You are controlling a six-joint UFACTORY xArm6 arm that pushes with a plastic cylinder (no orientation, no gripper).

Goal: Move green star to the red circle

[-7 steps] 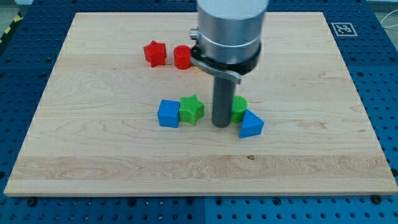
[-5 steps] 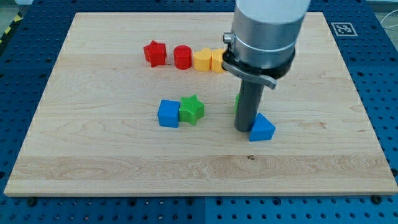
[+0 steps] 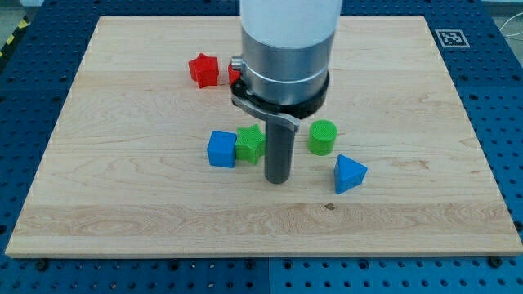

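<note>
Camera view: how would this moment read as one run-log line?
my tip: just right of green star | star: beside blue cube | red circle: mostly hidden, far | not delivered

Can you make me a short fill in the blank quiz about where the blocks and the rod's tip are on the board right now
1. My tip sits just to the view's ____ of the green star.
2. The block touching the green star on the view's left is a ____ cube.
3. The blue triangle lies toward the view's ____ from the green cylinder.
4. The arm's body hides most of the red ____.

Missing words: right; blue; bottom; circle
</note>
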